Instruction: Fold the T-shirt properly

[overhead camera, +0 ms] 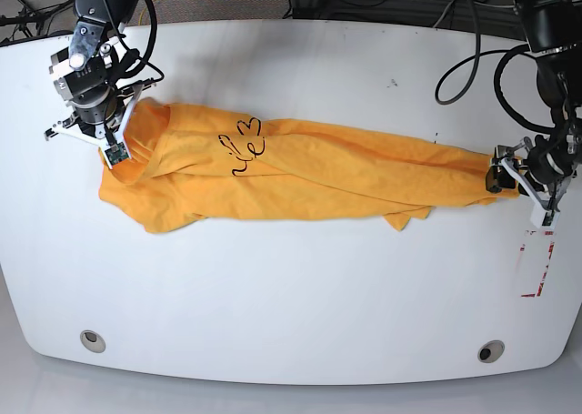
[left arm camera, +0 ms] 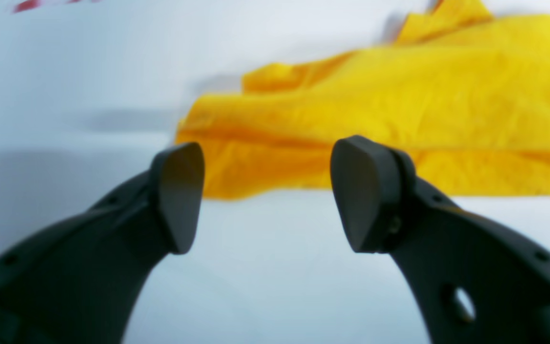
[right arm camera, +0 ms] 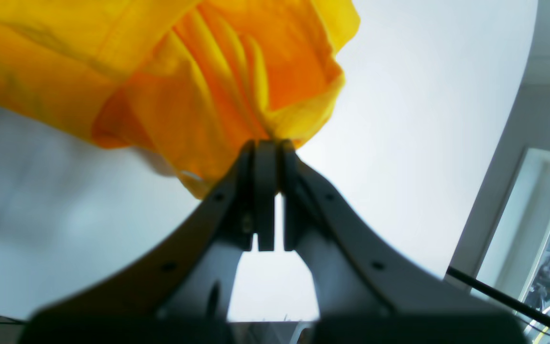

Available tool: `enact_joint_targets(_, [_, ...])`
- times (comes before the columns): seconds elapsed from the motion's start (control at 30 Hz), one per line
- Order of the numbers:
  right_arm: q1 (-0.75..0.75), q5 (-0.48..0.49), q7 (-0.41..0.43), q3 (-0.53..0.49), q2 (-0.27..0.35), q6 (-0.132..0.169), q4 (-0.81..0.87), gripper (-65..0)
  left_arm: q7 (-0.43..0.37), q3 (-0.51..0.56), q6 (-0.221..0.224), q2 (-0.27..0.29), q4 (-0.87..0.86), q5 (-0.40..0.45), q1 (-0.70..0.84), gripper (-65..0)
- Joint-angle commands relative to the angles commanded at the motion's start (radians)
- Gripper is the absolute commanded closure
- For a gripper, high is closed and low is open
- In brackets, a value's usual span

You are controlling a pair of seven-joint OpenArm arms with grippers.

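My right gripper pinches the T-shirt at its left end, my left gripper spread beside the right end — next, I'd judge, grasp there and straighten

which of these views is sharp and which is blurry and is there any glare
Left wrist view: soft throughout; the open left gripper and orange-yellow cotton T-shirt both blur, and the white table looks washed out. Right wrist view: the right gripper, shut on the T-shirt, is fairly clear; the table glares white. Base view: sharpest, evenly lit.
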Motion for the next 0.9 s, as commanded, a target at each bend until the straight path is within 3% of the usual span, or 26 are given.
enact_joint_targets(0.47, [0.006,0.002,-0.001,0.003,0.000,0.000,0.004,-0.5,-0.022,-0.084,0.004,0.010,-0.057,0.017,-0.027,-42.7])
enact_joint_targets(0.9, [0.003,0.000,-0.004,0.005,-0.001,0.000,0.001,-0.4,-0.070,-0.045,0.008,-0.003,-0.179,0.078,-0.086,-41.0])
